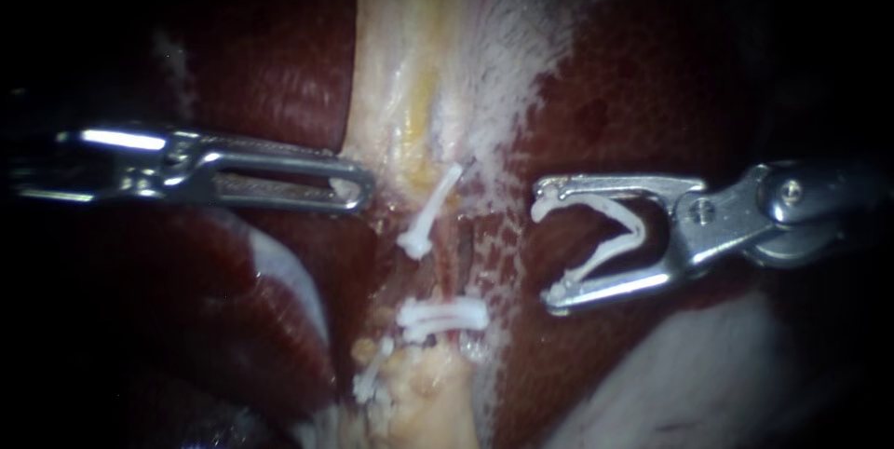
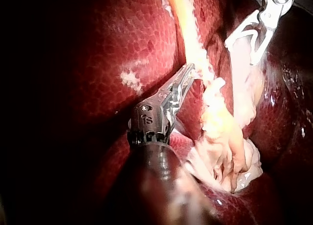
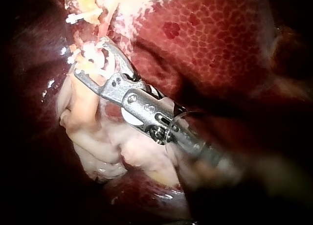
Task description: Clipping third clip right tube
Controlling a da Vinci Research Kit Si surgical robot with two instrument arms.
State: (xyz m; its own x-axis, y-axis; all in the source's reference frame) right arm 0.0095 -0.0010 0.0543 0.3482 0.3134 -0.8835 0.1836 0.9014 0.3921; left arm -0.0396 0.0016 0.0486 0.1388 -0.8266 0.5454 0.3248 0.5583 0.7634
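Observation:
My right instrument (image 1: 545, 249) comes in from the right. Its jaws stand wide apart, each holding one leg of an open white clip (image 1: 601, 239), just right of the tubes (image 1: 452, 263) and apart from them. White clips sit on the tubes: an oblique one (image 1: 428, 211) above, a horizontal one (image 1: 442, 316) lower, a third (image 1: 372, 379) lowest. My left instrument (image 1: 358, 190) has its jaws together at the edge of the pale tissue band (image 1: 410, 86). The left wrist view shows those jaws (image 2: 188, 73) on the pale strand (image 2: 195, 54).
Dark red liver (image 1: 652, 86) lies on both sides of the pale band. A pale lobe (image 1: 708, 384) sits below my right instrument. In the right wrist view the loaded jaws (image 3: 90, 58) hover over pale lumpy tissue (image 3: 98, 137).

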